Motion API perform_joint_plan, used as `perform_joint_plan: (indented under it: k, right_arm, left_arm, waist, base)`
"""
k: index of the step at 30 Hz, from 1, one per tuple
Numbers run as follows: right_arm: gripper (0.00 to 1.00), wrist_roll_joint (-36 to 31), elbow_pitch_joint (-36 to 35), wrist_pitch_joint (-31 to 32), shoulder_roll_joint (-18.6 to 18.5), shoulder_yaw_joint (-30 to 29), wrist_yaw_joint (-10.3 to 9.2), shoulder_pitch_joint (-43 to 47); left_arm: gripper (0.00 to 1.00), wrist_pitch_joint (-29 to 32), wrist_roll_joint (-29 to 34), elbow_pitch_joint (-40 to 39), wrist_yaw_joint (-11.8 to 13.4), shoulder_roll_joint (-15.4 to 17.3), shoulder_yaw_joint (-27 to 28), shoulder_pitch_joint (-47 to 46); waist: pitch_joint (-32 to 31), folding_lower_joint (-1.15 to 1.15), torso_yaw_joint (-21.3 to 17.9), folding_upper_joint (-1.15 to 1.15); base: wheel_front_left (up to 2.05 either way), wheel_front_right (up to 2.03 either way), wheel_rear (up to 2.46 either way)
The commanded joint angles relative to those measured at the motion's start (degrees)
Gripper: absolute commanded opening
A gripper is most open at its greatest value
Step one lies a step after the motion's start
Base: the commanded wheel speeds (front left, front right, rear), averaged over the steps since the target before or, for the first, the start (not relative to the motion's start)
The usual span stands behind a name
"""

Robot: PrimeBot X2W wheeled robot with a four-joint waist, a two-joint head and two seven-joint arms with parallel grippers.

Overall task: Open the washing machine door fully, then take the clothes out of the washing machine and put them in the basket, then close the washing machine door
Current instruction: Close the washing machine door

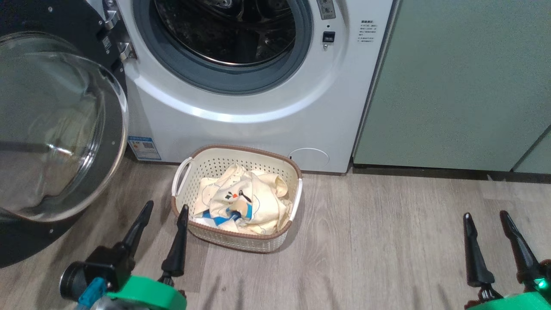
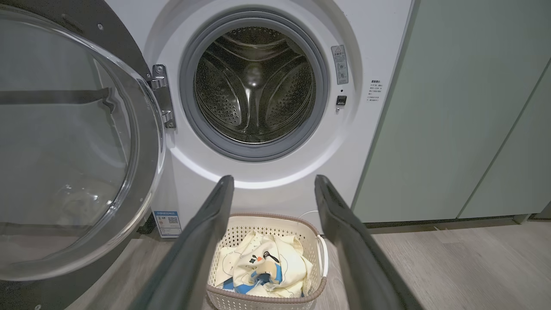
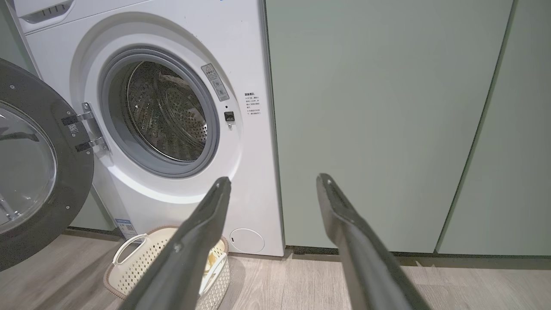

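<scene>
The white washing machine (image 1: pixel 258 120) (image 2: pixel 280 181) (image 3: pixel 254 56) stands ahead with its drum dark and bare inside. The washing machine door (image 1: pixel 56 137) (image 2: pixel 73 142) (image 3: pixel 30 172) hangs wide open on the left. On the floor before the machine sits the cream basket (image 1: pixel 267 165) (image 2: pixel 275 224) (image 3: pixel 133 267) with the pale yellow clothes (image 1: pixel 241 202) (image 2: pixel 262 265) heaped in it. My left gripper (image 1: pixel 165 209) (image 2: pixel 273 183) hovers open and empty, just left of the basket. Far off at the lower right, my right gripper (image 1: pixel 484 215) (image 3: pixel 273 181) is open and empty.
Pale green cabinets (image 1: pixel 465 82) (image 3: pixel 379 120) stand right of the machine. Wood-look floor (image 1: pixel 379 241) stretches between the basket and my right gripper. The open door takes up the left side of the space.
</scene>
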Motion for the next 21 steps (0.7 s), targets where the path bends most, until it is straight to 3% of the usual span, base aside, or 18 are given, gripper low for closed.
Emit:
perform_joint_plan:
  k: [1,13,21]
  right_arm:
    - [1.00,-0.32,-1.59,-0.37,-0.77,1.08,0.25,-1.81]
    - [1.00,-0.47,-1.89,-0.37,-0.78,0.29,0.25,-1.31]
    - [1.00,-0.59,-2.22,-0.37,-0.89,-0.05,0.25,-0.90]
  left_arm:
    - [1.00,-0.42,-0.31,-1.85,0.30,0.88,1.83,-1.97]
    - [1.00,-0.32,-0.58,-2.13,0.70,1.21,1.64,-2.23]
    - [1.00,-0.65,-0.82,-2.14,1.09,1.21,1.47,-2.52]
  waist:
    - [-0.04,0.00,0.06,0.00]
    - [0.15,0.00,1.96,0.00]
    - [0.33,0.00,7.94,0.00]
  base:
    - [0.00,0.00,0.00]
    - [0.00,0.00,0.00]
    - [0.00,0.00,0.00]
